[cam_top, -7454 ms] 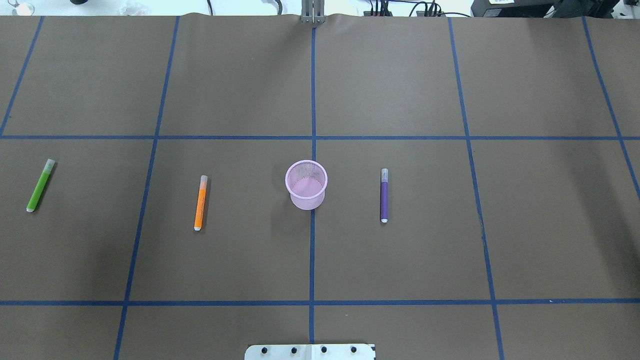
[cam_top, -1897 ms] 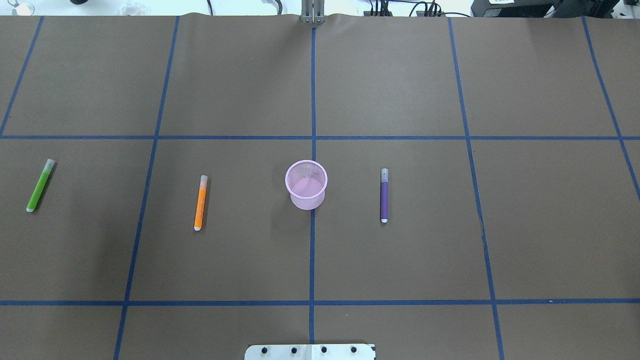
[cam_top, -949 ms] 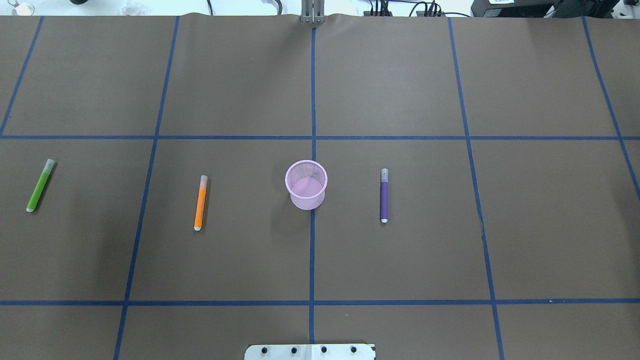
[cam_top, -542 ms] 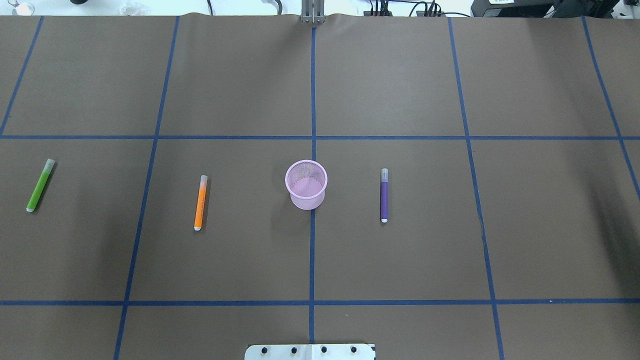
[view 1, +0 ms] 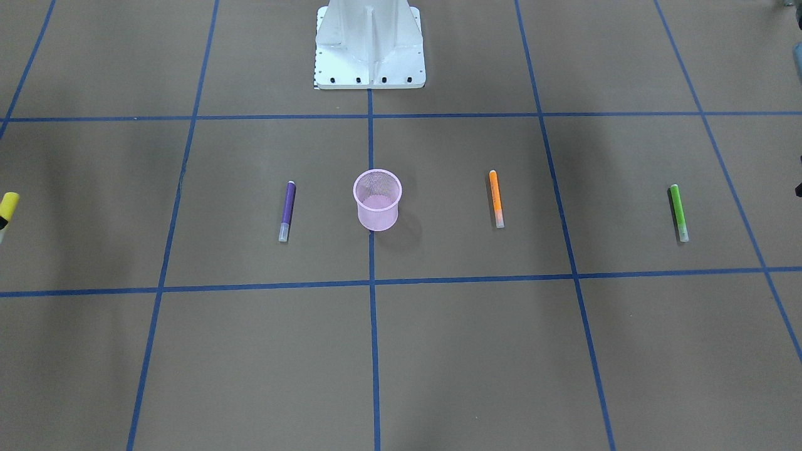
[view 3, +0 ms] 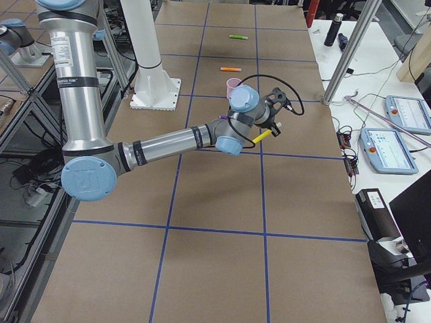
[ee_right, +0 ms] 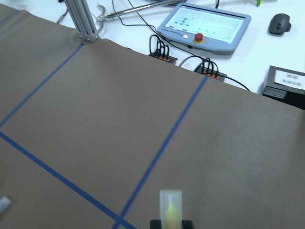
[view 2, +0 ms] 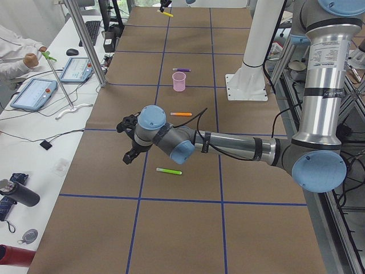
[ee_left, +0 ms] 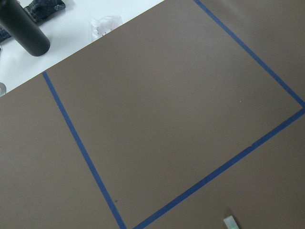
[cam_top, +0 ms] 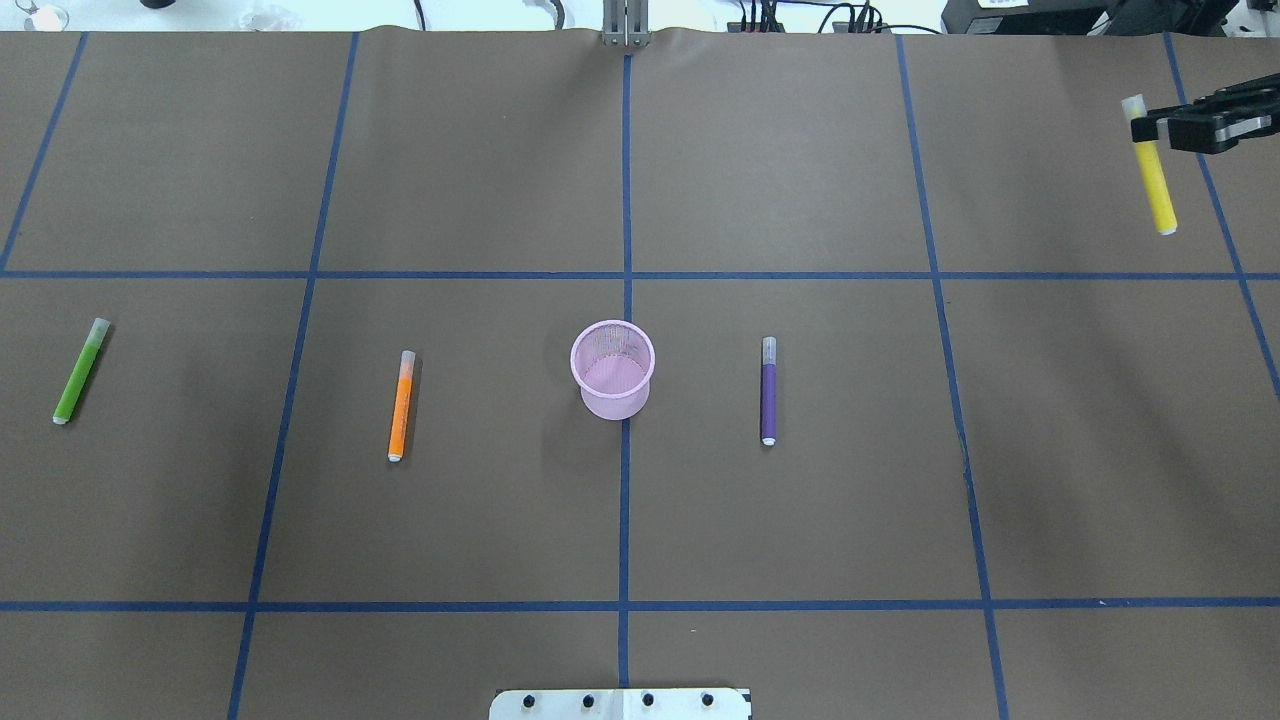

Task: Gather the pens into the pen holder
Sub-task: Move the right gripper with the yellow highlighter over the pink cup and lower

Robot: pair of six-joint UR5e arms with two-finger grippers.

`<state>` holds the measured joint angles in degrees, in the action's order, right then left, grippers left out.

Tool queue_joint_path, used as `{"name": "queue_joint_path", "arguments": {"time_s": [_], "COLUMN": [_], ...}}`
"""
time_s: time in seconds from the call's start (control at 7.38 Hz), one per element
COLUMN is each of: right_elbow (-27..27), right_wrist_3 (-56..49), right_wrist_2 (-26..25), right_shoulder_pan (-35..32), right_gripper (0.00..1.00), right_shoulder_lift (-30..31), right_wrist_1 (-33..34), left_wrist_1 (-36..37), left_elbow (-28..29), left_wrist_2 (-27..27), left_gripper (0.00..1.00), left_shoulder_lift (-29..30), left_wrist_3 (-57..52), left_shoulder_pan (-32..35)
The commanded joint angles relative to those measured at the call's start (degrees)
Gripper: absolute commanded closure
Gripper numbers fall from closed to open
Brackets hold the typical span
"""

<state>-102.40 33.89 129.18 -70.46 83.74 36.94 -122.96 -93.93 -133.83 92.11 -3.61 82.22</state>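
Observation:
The pink mesh pen holder [cam_top: 612,400] stands upright at the table's middle and looks empty. The purple pen [cam_top: 768,390] lies to its right. The orange pen [cam_top: 401,405] and the green pen [cam_top: 79,371] lie to its left. My right gripper [cam_top: 1143,128] is at the far right, raised above the table and shut on the yellow pen [cam_top: 1155,180] near its pale cap. The pen hangs tilted below it. My left gripper [view 2: 130,153] hovers beyond the green pen [view 2: 169,170], and it is open.
The white robot base plate [cam_top: 620,704] sits at the near edge. An aluminium post [cam_top: 625,25] stands at the far edge. Teach pendants and cables [ee_right: 205,26] lie past the table's far side. A black bottle [ee_left: 24,28] stands past the far side too, toward the left.
My right gripper with the yellow pen has come into the overhead view at the upper right. The three pens on the table and the holder have not moved.

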Motion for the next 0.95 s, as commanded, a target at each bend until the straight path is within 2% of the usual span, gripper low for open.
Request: {"name": "queue_joint_path", "arguments": {"time_s": [0.0, 0.54, 0.68, 0.81], "right_elbow": [-3.07, -1.67, 0.07, 3.14], "right_wrist_3": [13.6, 16.39, 16.39, 15.78], "right_wrist_2": [-15.8, -52.88, -62.2, -68.56], "right_shoulder_pan": [12.91, 40.6, 46.85, 50.39], "right_gripper": [1.0, 1.0, 1.0, 1.0], "right_shoulder_lift": [-4.96, -14.9, -17.79, -20.09], "right_wrist_1": [-4.84, -4.33, -4.07, -3.98], "left_wrist_1": [-0.17, -0.08, 0.0, 0.0], "left_elbow": [-0.28, 0.07, 0.07, 0.07], "left_wrist_2": [-0.02, -0.02, -0.02, -0.02], "left_gripper": [0.0, 0.0, 0.0, 0.0], "left_shoulder_lift": [0.44, 1.58, 1.59, 1.59], "left_wrist_3": [1.05, 3.34, 3.44, 3.44], "left_shoulder_pan": [-1.36, -2.15, -2.42, -2.51]}}
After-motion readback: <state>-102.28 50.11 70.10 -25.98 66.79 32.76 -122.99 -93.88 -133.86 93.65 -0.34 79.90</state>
